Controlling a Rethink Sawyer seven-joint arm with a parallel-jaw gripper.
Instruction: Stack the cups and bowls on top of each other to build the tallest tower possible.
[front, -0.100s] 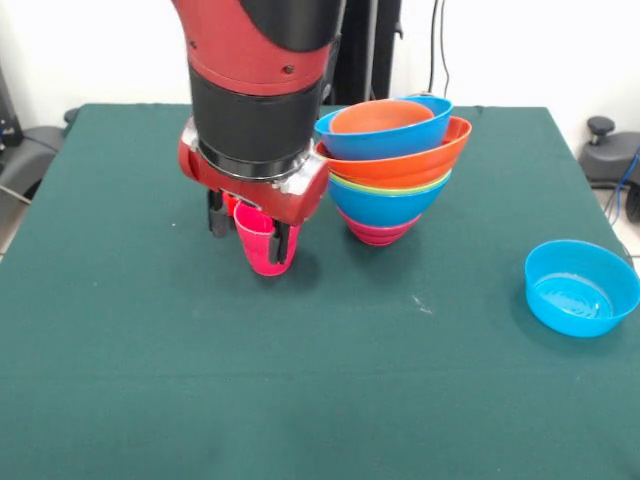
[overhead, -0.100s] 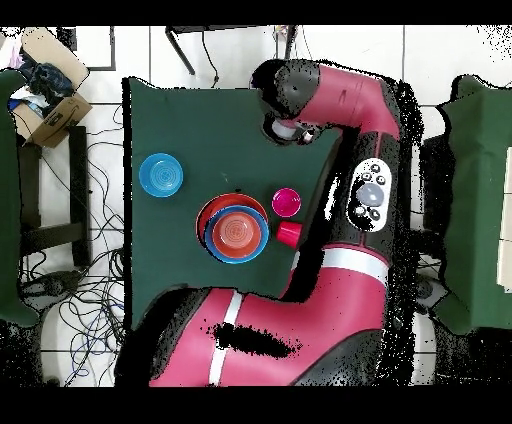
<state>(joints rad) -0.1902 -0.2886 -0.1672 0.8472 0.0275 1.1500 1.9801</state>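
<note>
no readable text or labels.

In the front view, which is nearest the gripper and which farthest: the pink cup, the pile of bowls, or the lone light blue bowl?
1. Pink cup, at the gripper itself.
2. Pile of bowls, just right of it.
3. Light blue bowl, far right, alone.

1. The arm (front, -0.100s: 262, 60) is glossy red with a broad black band round its wrist
2. Below that band sits a silvery ring and a red flange
3. Small dark screws dot the red shell above the band
4. Short black fingers (front, -0.100s: 217, 215) hang under the flange
</note>
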